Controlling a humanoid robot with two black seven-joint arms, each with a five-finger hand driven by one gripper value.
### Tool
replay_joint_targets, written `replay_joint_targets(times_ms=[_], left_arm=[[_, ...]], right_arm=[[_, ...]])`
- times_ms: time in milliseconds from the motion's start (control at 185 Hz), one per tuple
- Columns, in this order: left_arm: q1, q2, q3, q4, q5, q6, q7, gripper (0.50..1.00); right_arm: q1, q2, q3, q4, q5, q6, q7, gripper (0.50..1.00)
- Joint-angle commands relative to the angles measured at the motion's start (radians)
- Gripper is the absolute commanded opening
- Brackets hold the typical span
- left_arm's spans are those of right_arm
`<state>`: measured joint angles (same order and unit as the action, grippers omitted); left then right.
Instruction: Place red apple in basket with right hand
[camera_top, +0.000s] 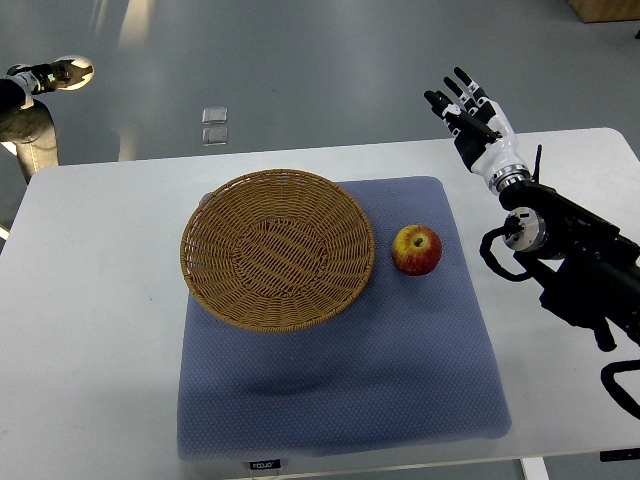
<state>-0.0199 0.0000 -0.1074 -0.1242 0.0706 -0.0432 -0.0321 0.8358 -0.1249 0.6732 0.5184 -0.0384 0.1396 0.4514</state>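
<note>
A white table (90, 300) lies below and to the left of the right hand (470, 112), which hangs over the table's far edge with its fingers (458, 85) spread wide and straight, holding nothing. On the table, lower left of the hand, is a blue-grey mat (340, 400), whose near edge bears a small dark tag (264, 464) with pale lettering too small to read. The woven wicker basket (277, 248) rests on the mat's far left part, well left of the hand. The red apple (416, 249) sits on the mat just right of the basket, apart from the hand, below it and slightly left.
</note>
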Motion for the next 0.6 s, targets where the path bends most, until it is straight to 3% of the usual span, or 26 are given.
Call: replay_joint_targets(times_ms=[0, 469, 593], left_arm=[[0.000, 0.000, 0.000, 0.000, 0.000, -0.001, 0.000, 1.000], [0.000, 0.000, 0.000, 0.000, 0.000, -0.001, 0.000, 1.000], [0.000, 0.000, 0.000, 0.000, 0.000, 0.000, 0.000, 1.000]], right_arm=[[0.000, -0.007, -0.001, 0.000, 0.000, 0.000, 0.000, 0.921], [0.019, -0.098, -0.027, 0.029, -0.028, 0.017, 0.000, 0.921], [0.025, -0.205, -0.116, 0.123, -0.124, 0.021, 0.000, 0.921]])
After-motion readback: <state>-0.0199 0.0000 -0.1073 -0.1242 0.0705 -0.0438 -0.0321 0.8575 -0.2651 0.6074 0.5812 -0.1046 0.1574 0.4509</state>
